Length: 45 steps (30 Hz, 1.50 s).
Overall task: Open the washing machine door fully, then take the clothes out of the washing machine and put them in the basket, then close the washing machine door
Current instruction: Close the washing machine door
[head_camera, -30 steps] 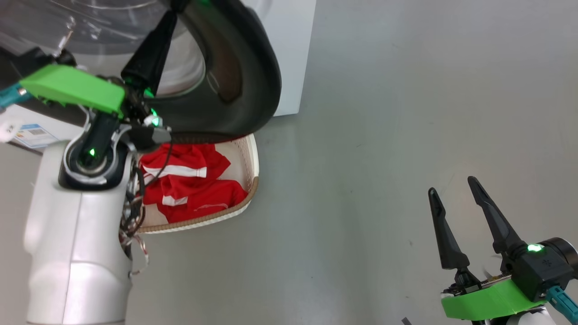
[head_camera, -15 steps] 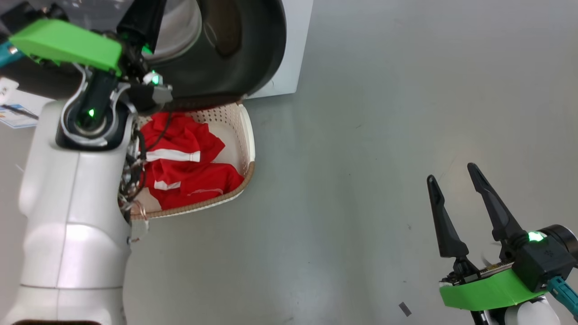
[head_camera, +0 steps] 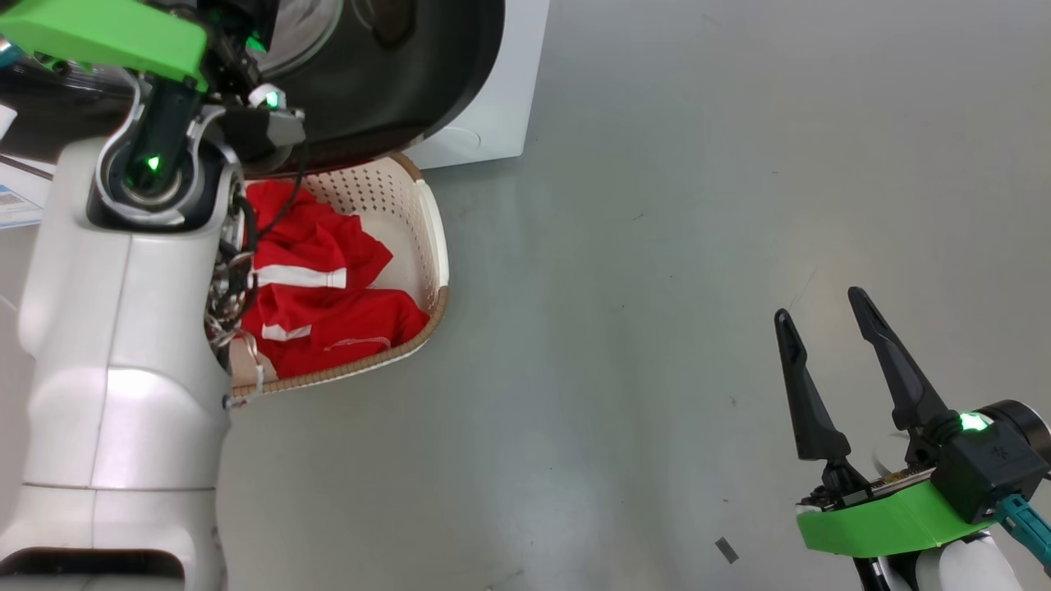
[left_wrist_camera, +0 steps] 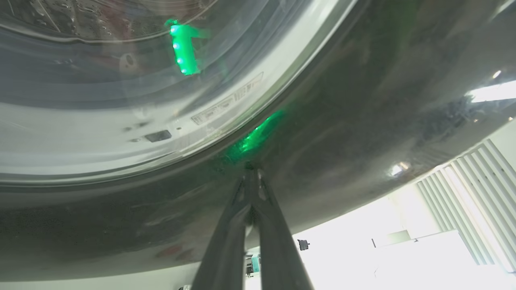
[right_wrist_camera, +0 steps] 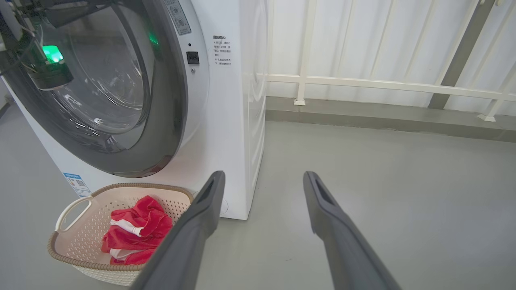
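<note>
Since a second earlier, my left arm had pushed further forward, and the washing machine door stood nearer to the washing machine. I saw the left gripper closed on nothing, its tips touching the door's glossy black rim. Red clothes lay in the basket below the door. My right gripper hung with fingers spread over the floor, well apart from them.
</note>
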Motion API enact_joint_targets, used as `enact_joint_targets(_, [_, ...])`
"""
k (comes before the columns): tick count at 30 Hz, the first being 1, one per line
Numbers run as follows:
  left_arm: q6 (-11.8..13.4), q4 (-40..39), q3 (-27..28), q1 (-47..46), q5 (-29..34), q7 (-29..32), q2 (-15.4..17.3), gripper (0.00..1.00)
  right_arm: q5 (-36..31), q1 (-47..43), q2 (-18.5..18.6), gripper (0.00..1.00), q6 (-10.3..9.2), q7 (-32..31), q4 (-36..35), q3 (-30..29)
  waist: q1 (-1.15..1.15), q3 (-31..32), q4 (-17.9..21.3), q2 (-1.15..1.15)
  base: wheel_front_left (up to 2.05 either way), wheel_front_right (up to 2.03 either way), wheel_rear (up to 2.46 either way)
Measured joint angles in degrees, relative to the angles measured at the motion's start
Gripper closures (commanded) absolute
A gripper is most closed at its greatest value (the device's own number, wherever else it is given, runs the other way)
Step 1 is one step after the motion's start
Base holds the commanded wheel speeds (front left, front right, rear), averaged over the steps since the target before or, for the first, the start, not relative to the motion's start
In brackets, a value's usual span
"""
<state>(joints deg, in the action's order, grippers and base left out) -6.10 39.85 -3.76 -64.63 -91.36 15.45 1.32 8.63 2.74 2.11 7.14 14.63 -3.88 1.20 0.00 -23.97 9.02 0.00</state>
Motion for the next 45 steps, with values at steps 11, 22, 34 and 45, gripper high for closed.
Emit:
enact_joint_targets(11, [-0.48, 0.60, -0.07, 0.20, -1.59, 0.12, -0.10, 1.00, 0.05, 0.01, 0.00, 0.00, 0.00, 0.01, 0.62, -0.02, 0.00, 1.04, -0.67, 0.00, 0.00, 0.00, 0.00])
enact_joint_targets(22, [-0.41, -6.71, -1.81, 10.86, -2.68, 0.01, -0.11, 1.00, 0.07, -0.06, 0.02, 0.00, 0.00, 0.00, 1.22, -0.08, 0.00, 4.33, -2.12, 0.00, 0.00, 0.00, 0.00])
enact_joint_targets(34, [2.23, -22.04, -2.29, 29.95, -1.93, -2.94, 0.00, 1.00, 0.25, -2.20, 0.04, 0.00, 0.00, 0.00, 2.07, -0.26, 0.00, 10.06, -3.64, 0.00, 0.00, 0.00, 0.00])
enact_joint_targets(45, [4.10, -31.33, -4.09, 46.45, 1.49, -6.43, 1.15, 0.00, 0.42, -6.00, 0.02, 0.00, 0.00, 0.00, 2.21, -0.24, 0.00, 16.65, -5.65, 0.00, 0.00, 0.00, 0.00])
